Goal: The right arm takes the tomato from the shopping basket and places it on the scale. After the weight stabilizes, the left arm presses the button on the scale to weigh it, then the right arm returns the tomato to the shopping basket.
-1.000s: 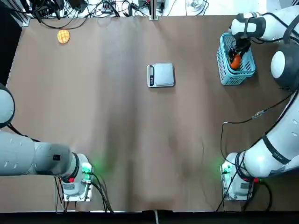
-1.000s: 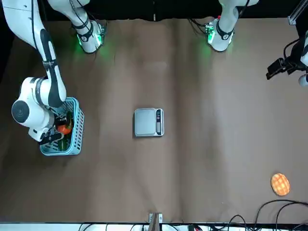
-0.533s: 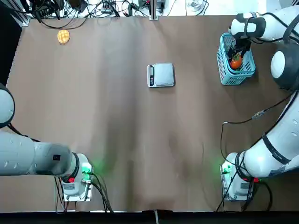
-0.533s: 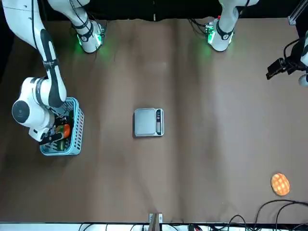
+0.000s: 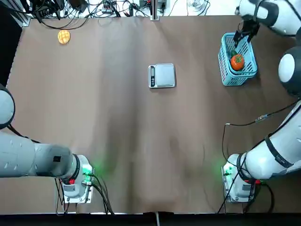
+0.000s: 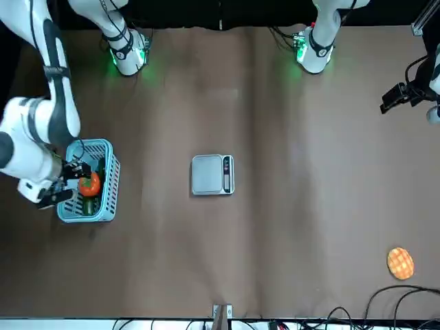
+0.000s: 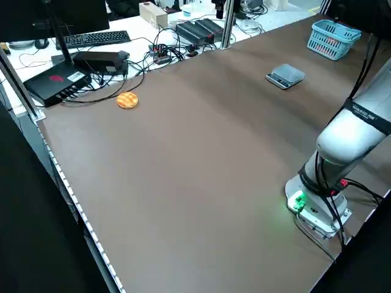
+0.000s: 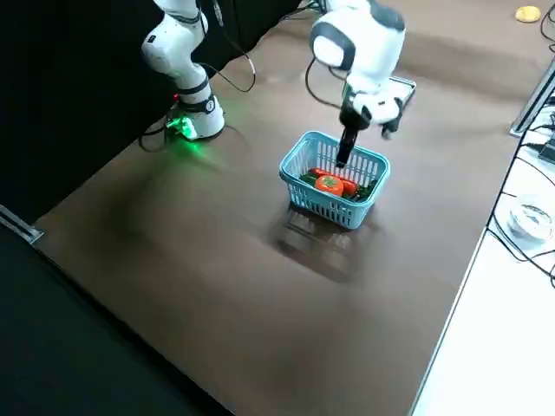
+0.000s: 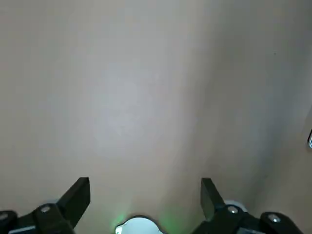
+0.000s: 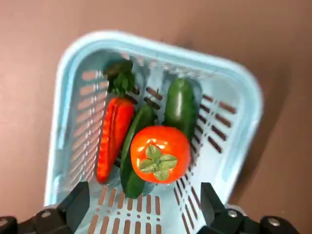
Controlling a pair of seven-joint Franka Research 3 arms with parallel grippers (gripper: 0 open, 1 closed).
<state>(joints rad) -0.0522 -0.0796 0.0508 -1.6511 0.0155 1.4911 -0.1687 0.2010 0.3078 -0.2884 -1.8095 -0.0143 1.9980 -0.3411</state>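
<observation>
"Where's the tomato (image 10: 171,142)?"
"In the blue basket (image 10: 161,46), far right, below and slightly left of the right claw (image 10: 145,185), the nearer one."
"Its grip?"
"Wide, empty."

Table evenly and moderately lit, no lamp in view. In the top view, a soft, pale sheen runs down the middle of the tabletop, blurred darker bands beside it. Green glow spills on the near surface around both arm bases. Shadow under the blue basket (image 8: 334,182), soft-edged, darkest close in. Left side view: white far desk (image 7: 177,30) much brighter than the tabletop; black areas nearly featureless. Left wrist view washed out, tabletop hazy, low in detail. Right wrist view brighter; small highlights on the tomato (image 10: 160,154); basket rim slightly soft.
</observation>
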